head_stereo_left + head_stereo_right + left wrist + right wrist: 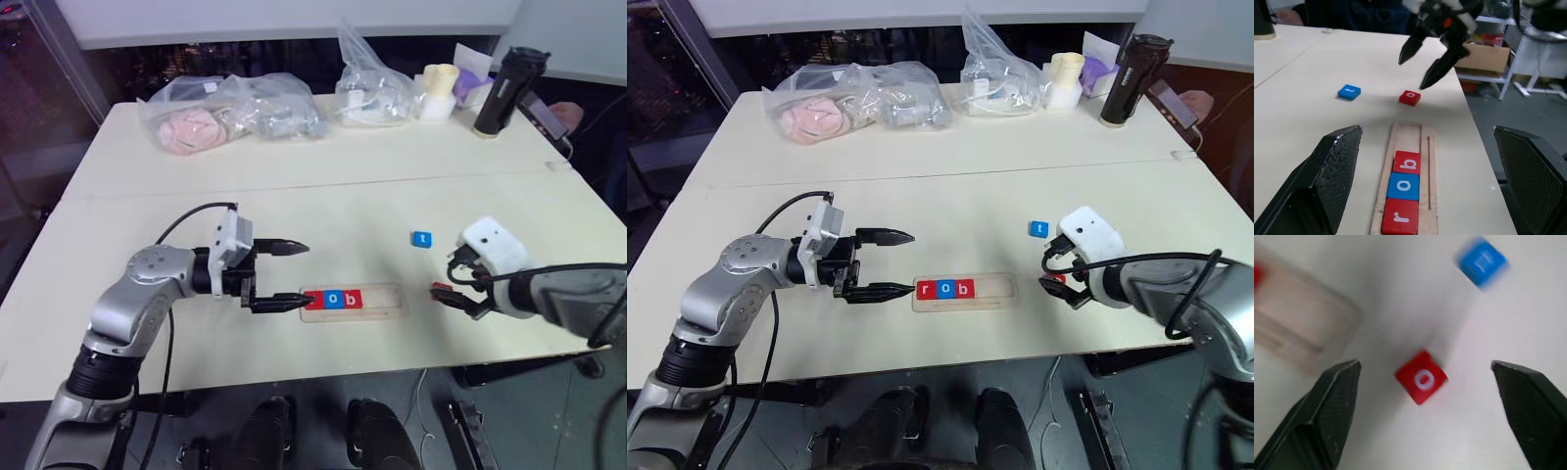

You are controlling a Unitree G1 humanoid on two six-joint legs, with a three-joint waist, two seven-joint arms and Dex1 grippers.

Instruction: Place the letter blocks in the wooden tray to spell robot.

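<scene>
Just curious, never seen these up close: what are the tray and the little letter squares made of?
The wooden tray looks like pale unfinished wood, matte with faint grain. The letter blocks seem painted wood or plastic: smooth, solid red and blue, with white letters; which one is unclear.

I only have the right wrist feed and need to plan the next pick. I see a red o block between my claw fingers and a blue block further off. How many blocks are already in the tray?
Observer: Three. The wooden tray holds a red r block, a blue o block and a red b block, in that order.
Operator: What letter is on the blue one outside?
Observer: The blue t block. It lies on the table beyond the tray's empty end.
Operator: Is the left claw in my way?
Observer: The left claw is open at the tray's r end, opposite the red o block and right claw.
</scene>
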